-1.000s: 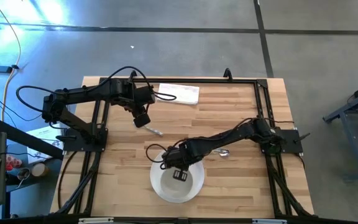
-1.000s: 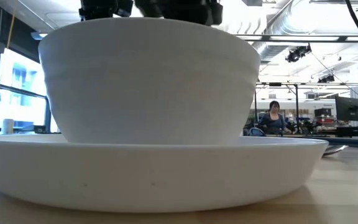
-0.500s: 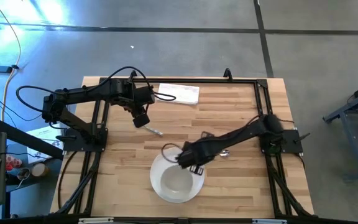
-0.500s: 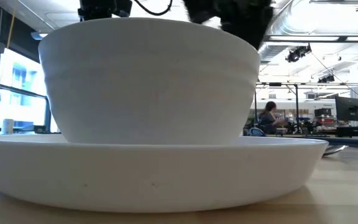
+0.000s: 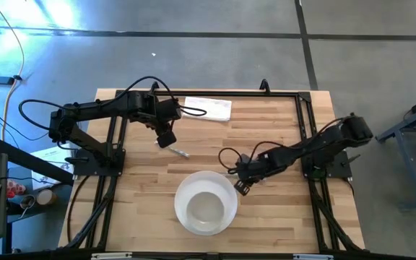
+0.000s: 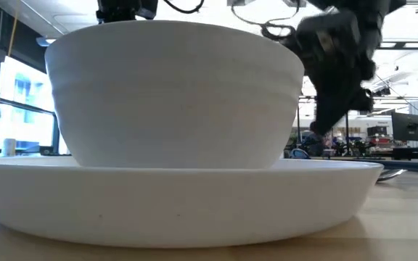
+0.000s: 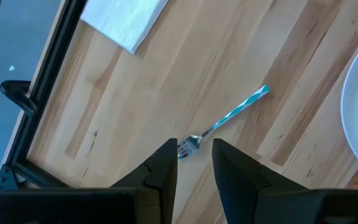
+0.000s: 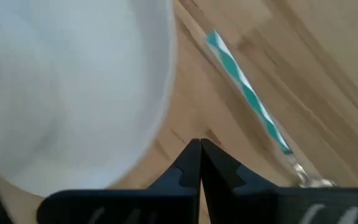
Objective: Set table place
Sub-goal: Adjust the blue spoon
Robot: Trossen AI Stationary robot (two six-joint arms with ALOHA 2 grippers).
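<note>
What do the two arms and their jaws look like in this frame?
Both arms, the left arm and the right arm, are dark, slim and jointed, with loose black cables looping along them. Each ends in two flat, black, tapered jaws, seen close in the wrist views. Small whitish markings are visible on the right jaws, but no colour accents.

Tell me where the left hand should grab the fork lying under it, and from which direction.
Probably from straight above, across the middle of the handle. The fork lies flat on the bare table, so only its thin sides offer a pinch. The left hand is open and hovers over the tine end; shifting along toward the handle and turning so the fingers straddle it crosswise looks best.
</note>
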